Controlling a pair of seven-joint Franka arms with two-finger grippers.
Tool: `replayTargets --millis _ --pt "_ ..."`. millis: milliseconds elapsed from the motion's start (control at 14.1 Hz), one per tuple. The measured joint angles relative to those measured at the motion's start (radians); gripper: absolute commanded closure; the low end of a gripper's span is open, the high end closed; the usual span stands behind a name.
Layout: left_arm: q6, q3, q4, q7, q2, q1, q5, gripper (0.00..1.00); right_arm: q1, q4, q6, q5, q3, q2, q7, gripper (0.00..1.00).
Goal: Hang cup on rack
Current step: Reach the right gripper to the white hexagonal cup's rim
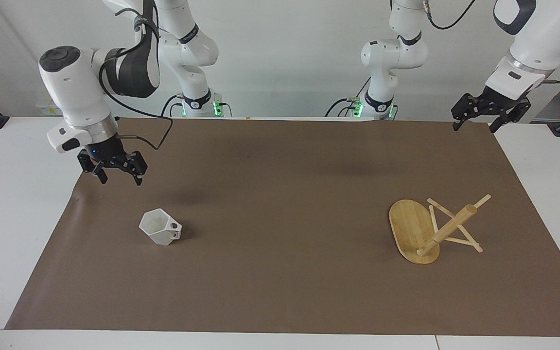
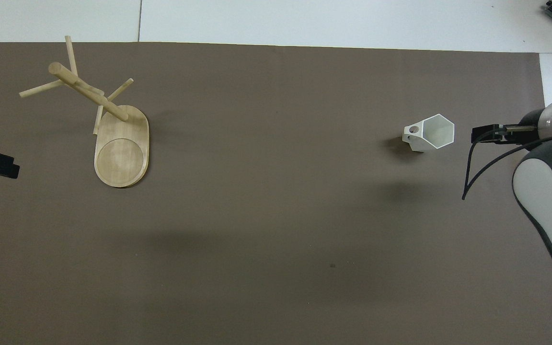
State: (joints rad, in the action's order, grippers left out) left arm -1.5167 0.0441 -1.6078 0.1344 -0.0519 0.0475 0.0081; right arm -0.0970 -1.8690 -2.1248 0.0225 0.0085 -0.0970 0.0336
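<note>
Cup [image 1: 159, 227]: small white mug with a six-sided rim and faceted sides, sitting upright on the brown mat [image 1: 289, 218] toward the right arm's end of the worktop [image 1: 12, 194]. Its blocky handle with the round hole is pointing toward the middle of the mat. Nothing is touching it.

Rack [image 1: 430, 233]: light bamboo mug tree, standing upright toward the left arm's end of the worktop, well apart from the cup. Its oval base [image 1: 410, 228] is lying flat on the mat, the thick post [image 1: 447, 228] is standing up from the base, and the thin pegs [image 1: 455, 238] are crossing it, all of them clear of the mat. No cup is hanging on it.

Right gripper [image 1: 118, 179]: hanging in the air over the mat edge at the right arm's end, near the cup but not touching it. Its fingers are standing wide and holding nothing. In the overhead view, the dark end of this gripper [image 2: 489, 134] and part of its white arm are showing, just beside the cup.

Left gripper [image 1: 473, 127]: waiting raised over the corner of the mat at the left arm's end, well apart from the rack. Its fingers are standing wide and holding nothing.
</note>
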Motion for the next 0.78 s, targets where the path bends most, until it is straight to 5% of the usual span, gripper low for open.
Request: replayTargets --millis 778 --pt "0.0 0.0 0.0 0.0 0.0 0.0 0.0 0.0 0.003 -0.022 -0.236 -0.022 0.0 -0.152 0.0 0.0"
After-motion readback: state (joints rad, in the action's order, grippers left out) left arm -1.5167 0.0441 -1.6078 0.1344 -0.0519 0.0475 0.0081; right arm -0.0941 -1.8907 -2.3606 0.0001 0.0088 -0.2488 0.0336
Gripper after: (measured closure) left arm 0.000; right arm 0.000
